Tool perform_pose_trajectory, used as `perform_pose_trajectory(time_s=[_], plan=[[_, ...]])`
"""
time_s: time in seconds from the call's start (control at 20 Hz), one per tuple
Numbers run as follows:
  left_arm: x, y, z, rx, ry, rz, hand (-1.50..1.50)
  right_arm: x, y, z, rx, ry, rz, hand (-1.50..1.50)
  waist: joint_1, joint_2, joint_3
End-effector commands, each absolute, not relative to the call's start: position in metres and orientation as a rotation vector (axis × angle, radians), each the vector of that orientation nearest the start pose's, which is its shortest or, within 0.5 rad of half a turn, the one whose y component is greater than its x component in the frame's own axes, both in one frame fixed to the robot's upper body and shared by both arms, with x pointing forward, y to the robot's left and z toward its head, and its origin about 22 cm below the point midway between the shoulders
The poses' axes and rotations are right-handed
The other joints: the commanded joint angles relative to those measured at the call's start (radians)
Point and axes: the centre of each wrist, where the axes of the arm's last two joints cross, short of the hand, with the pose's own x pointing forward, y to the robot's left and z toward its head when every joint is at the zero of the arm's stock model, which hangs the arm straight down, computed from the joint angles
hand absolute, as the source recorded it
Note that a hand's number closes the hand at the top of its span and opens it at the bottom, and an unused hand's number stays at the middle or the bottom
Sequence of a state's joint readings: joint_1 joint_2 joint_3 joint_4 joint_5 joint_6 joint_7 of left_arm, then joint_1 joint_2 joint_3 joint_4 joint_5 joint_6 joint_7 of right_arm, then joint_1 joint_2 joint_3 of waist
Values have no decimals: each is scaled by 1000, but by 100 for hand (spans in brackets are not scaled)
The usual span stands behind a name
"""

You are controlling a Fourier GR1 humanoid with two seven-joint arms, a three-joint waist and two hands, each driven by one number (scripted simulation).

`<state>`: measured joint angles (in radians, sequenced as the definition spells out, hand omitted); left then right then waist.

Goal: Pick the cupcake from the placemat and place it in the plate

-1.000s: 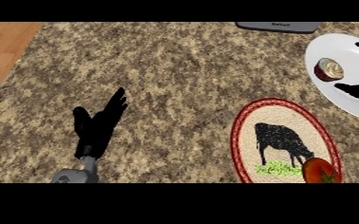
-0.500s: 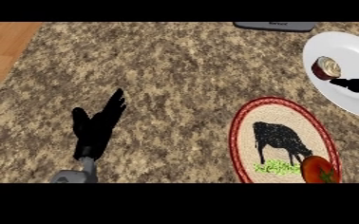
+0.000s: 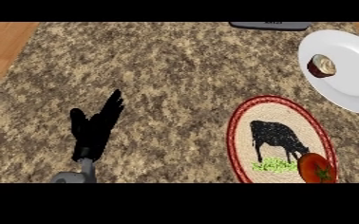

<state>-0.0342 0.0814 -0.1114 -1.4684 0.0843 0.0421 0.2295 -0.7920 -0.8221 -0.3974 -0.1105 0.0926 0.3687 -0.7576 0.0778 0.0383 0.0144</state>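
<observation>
The left hand (image 3: pixel 97 126) rests open well to the left of the placemat (image 3: pixel 242 123), fingers straight and pointing up, holding nothing; it has not moved over the last second. The placemat, oval with a red rim and a black cow on it, carries only a tomato (image 3: pixel 316 167) at its lower right edge. Up and to the right of the placemat, the white plate (image 3: pixel 344 88) holds the cupcake (image 3: pixel 321 66), which stands upright near the plate's left part. Half a second ago a dark shape, probably the right hand, showed just below the cupcake at the frame's right edge; now it is gone and the right hand is out of view, so its state cannot be told. The placing looks done.

Above the placemat, a dark grey object (image 3: pixel 270 25) sits at the counter's far edge.
</observation>
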Motion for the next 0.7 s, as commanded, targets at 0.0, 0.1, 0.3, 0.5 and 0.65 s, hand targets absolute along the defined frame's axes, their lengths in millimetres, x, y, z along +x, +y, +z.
perform_pose_trajectory(time_s=[0.0,0.1,0.3,0.5,0.65], plan=[[242,225,-29,-28,-1220,-55,0,302,-543,96,-219,-1788,134,-150,-13,3,-3],[242,229,-24,-38,-1219,-53,0,291,-548,88,-220,-1768,176,-150,-12,3,-1],[243,236,-25,-23,-1222,-35,0,280,-558,91,-156,-1753,223,-150,-24,-2,-1],[234,233,-33,-22,-1217,-21,0,257,-573,89,-199,-1726,276,-150,-39,-6,0],[237,221,-30,-45,-1222,-34,0,256,-569,80,-221,-1735,317,-150,-40,-6,1]])
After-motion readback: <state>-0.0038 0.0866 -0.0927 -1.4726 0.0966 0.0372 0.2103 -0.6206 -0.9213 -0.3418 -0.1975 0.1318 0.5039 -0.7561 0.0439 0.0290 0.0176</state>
